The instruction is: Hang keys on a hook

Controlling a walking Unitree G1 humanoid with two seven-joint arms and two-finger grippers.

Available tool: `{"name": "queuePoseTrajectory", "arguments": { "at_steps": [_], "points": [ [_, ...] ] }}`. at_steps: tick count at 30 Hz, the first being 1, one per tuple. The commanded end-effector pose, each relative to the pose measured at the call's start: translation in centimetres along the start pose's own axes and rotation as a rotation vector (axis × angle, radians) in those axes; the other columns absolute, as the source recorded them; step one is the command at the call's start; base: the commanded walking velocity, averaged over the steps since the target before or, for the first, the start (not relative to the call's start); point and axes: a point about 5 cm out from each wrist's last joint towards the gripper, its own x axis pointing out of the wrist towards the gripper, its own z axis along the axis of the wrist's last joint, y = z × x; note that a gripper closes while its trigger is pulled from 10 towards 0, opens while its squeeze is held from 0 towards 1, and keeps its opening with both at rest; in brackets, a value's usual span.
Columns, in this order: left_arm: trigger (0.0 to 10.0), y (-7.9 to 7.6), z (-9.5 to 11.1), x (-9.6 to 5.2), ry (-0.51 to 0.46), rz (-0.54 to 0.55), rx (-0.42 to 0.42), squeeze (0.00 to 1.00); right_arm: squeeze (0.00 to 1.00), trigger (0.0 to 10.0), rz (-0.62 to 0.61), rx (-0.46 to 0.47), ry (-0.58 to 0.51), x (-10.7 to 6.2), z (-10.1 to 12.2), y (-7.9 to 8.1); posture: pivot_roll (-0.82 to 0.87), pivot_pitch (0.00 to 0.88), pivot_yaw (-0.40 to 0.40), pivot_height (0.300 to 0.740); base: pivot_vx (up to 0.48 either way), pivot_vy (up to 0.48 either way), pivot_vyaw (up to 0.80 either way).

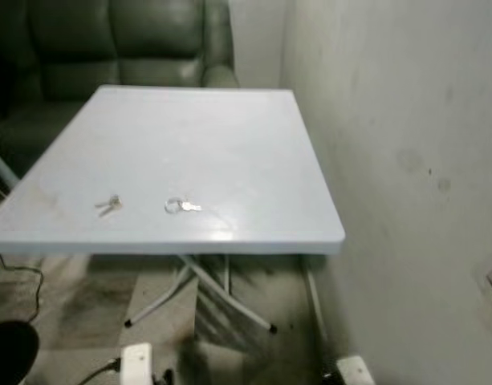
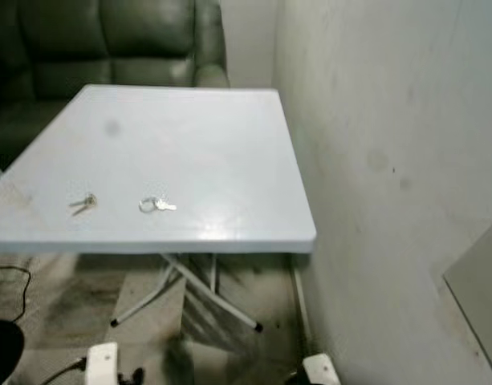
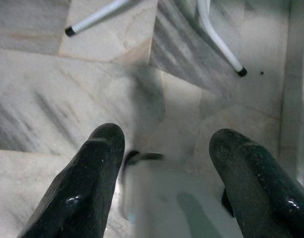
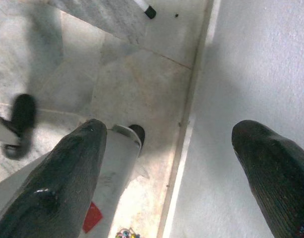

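Both your arms hang idle: the left gripper points down at the marble floor with its fingers spread wide and nothing between them, and the right gripper is likewise parted and empty, aimed at the floor beside the wall. The keys lie well above and ahead of both claws, on the white table near its front edge, with the ring toward your left and the blade pointing right, so the long axis runs roughly along that edge. A second, smaller bunch sits farther left. The ringed keys look left of centre, clearly nearer your left claw, though the head views are soft. The wrist views add the table legs below; no hook is evident to you yet
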Motion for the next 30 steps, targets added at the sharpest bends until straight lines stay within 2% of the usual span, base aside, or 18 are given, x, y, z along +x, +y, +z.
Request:
{"name": "queuePoseTrajectory", "arguments": {
  "at_steps": [1,30],
  "points": [
    [10.0,1.34,0.37,-0.05,-0.006,0.033,0.013,0.00,0.00,10.0,0.025,0.009,-0.032,0.35,1.11,0.94,-0.07,0.000,-0.036,0.732,0.000,0.480,0.00],
    [10.0,1.56,0.28,-0.11,-0.005,0.041,0.005,0.00,0.00,10.0,0.034,0.014,-0.026,0.31,0.84,1.06,-0.07,0.000,-0.038,0.732,0.000,0.480,0.00]
  ]
}}
